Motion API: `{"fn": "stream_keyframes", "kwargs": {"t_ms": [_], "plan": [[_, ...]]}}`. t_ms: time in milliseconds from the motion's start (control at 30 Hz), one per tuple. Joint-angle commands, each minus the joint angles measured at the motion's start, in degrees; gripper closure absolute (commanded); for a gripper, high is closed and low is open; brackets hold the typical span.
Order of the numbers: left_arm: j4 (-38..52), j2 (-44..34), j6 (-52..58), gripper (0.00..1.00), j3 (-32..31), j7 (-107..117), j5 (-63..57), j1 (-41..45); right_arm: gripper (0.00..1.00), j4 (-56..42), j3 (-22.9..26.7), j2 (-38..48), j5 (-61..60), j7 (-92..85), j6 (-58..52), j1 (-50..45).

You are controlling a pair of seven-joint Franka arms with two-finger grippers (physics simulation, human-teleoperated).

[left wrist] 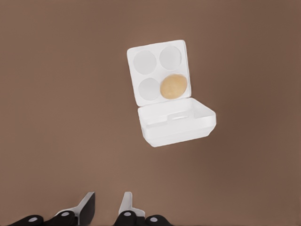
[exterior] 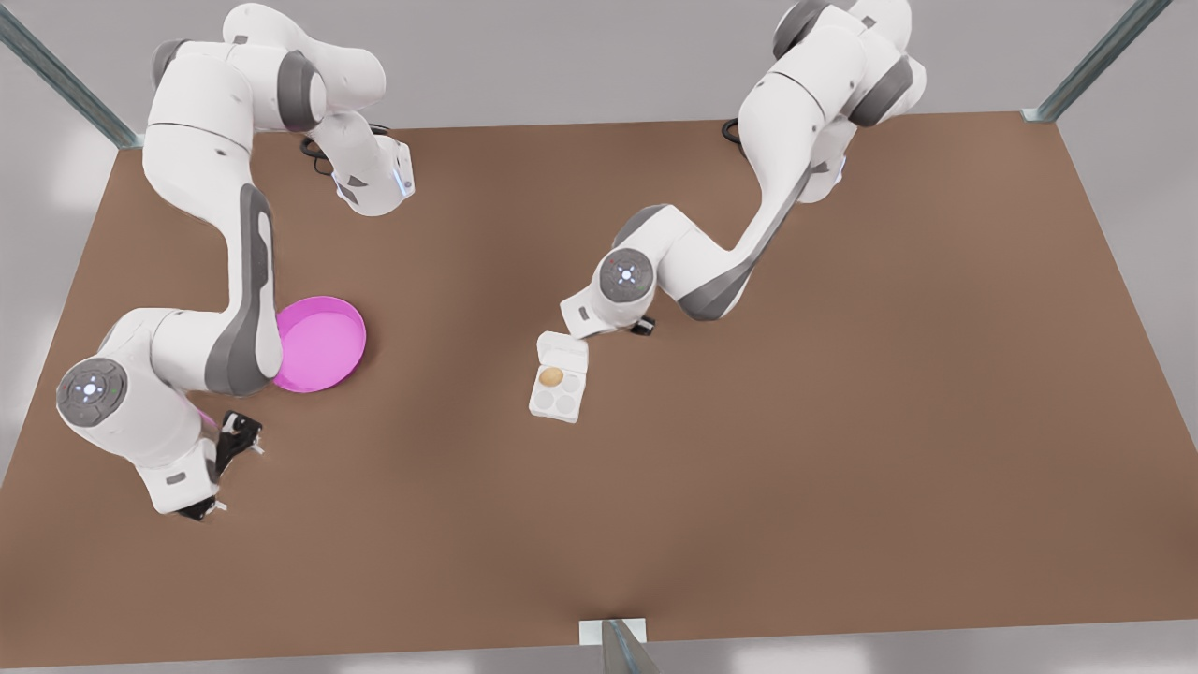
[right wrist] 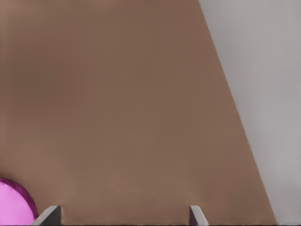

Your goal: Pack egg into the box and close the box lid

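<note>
**Occlusions and cut-offs**

Left pincer (left wrist: 106, 207): picture edge cuts off its body, leaving two fingertips a small gap apart.

Right pincer (right wrist: 124, 215): fingertip ends alone in frame, set wide.

Pink dish (exterior: 323, 342): one side hidden behind an arm in the front view; right wrist view cuts it to a sliver.

Box lid (exterior: 562, 354): far end tucked under an arm's wrist.

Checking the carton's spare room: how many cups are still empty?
3. In the box, the egg fills one cup beside the box lid; the other three are empty.
</note>
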State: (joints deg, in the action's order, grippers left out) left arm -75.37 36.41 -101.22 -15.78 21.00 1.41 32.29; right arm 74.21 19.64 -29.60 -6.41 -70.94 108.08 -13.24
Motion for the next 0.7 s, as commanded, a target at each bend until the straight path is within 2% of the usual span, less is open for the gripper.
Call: {"fn": "stream_keyframes", "kwargs": {"t_ms": [0,67,100,167,267,400,467,533,667], "plan": [[0.4,0.2,1.5,0.55,0.0,12.3,-0.7,0.6,0.00,0.0,0.1,4.7,1.8,48.7,-19.1,0.3],[0.0,0.3,4.0,0.55,0.0,14.8,-1.7,2.3,0.00,3.7,-0.7,14.6,4.7,63.3,-27.0,1.2],[-0.2,0.4,3.9,0.55,0.0,16.5,-1.5,3.5,0.00,8.1,-4.2,20.5,4.9,75.6,-29.9,2.9],[-0.3,0.9,1.9,0.55,0.0,19.2,-0.4,5.0,0.00,9.3,-11.8,24.4,13.1,88.3,-33.3,5.2],[-6.6,0.4,-16.0,0.55,-0.1,20.4,0.4,5.4,0.00,12.5,-12.9,27.6,13.1,89.9,-32.5,6.5],[-8.2,1.6,-27.5,0.55,0.0,19.9,-0.2,4.5,0.00,12.8,-13.0,27.3,12.7,96.0,-32.4,6.5],[-8.8,2.2,-27.5,0.55,0.0,19.2,-0.1,4.4,0.00,12.2,-13.0,25.8,13.3,95.0,-32.4,6.6],[-10.2,2.2,-27.3,0.55,-0.1,19.1,0.0,4.5,0.00,12.4,-13.0,25.6,13.3,82.6,-30.5,7.7],[-12.1,2.5,-28.9,0.55,0.0,17.4,0.0,4.4,0.00,12.4,-13.0,26.0,13.3,79.6,-30.2,7.7]]}}
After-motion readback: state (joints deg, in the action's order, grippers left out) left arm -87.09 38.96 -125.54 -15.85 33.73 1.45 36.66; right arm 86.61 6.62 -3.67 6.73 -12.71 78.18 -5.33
